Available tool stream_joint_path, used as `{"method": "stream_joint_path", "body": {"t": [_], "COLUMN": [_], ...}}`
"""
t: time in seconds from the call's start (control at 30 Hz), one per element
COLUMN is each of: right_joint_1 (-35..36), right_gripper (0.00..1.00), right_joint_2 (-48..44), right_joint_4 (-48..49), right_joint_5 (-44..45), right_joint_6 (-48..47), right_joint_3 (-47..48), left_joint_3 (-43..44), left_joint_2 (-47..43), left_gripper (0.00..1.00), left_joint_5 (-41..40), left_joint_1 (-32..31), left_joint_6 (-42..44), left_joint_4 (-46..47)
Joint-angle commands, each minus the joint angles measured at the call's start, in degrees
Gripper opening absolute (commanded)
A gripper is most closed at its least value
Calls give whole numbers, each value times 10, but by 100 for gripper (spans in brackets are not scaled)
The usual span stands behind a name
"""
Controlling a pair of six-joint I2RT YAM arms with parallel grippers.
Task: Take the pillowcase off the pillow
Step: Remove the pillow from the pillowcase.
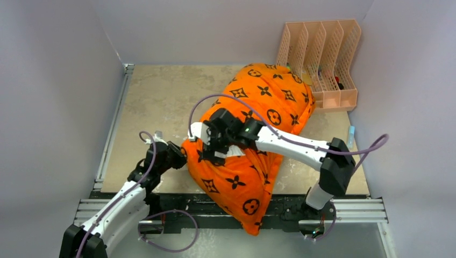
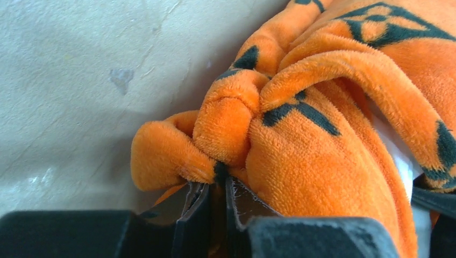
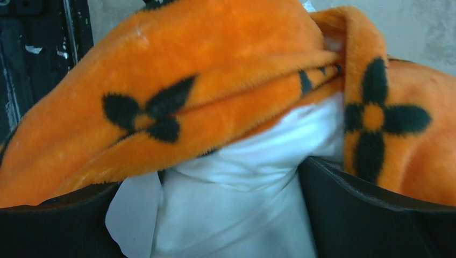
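The orange pillowcase [image 1: 269, 102] with black motifs covers most of the pillow and runs from the back right down over the table's front edge. My left gripper [image 1: 180, 153] is at its left edge. In the left wrist view the left gripper [image 2: 218, 180] is shut on a bunched fold of the pillowcase [image 2: 301, 161]. My right gripper [image 1: 211, 145] lies on the middle of the bundle at the case's opening. In the right wrist view the right gripper [image 3: 226, 183] is open around the white pillow [image 3: 236, 215], which bulges out from under the pillowcase [image 3: 188, 80]. A bit of the white pillow [image 1: 235, 152] shows below the right gripper.
A peach plastic file rack [image 1: 322, 59] stands at the back right, touching the pillowcase. A small pale blue object [image 1: 350, 134] lies by the right wall. Grey walls close the sides and back. The beige table [image 1: 156, 102] shows at left; a metal rail [image 1: 177, 207] runs along the front.
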Motion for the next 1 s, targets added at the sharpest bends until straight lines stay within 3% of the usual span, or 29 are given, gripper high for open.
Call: {"method": "stream_joint_path", "body": {"t": [0.0,0.1,0.2,0.23,0.3,0.47,0.57,0.63,0.83,0.9,0.97], "right_joint_1": [44,46,44,42,37,19,17,17,17,17,17], "right_gripper": [94,95,94,88,60,3,0,0,0,0,0], "right_joint_2": [67,129,153,156,163,135,94,71,20,-6,-31], "right_joint_4": [-25,-24,-8,-5,-8,12,43,59,78,88,104], "right_joint_5": [75,214,281,293,300,289,283,286,261,262,261], "right_joint_6": [90,164,202,215,242,291,304,315,330,336,339], "right_joint_3": [-16,-28,-39,-37,-25,-24,-37,-41,-31,-31,-33], "left_joint_3": [52,65,77,81,89,130,136,129,104,107,106], "left_joint_2": [-3,-15,-55,-75,-128,-242,-264,-253,-109,-70,-33], "left_gripper": [24,41,48,49,55,67,68,68,67,65,54], "left_joint_5": [54,71,61,49,27,-72,-76,-47,29,19,9], "left_joint_1": [0,0,0,0,0,0,0,0,0,0,0], "left_joint_6": [1,1,1,0,-7,-26,-31,-26,17,33,43], "left_joint_4": [68,65,-5,-40,-102,-262,-272,-229,-128,-134,-138]}}
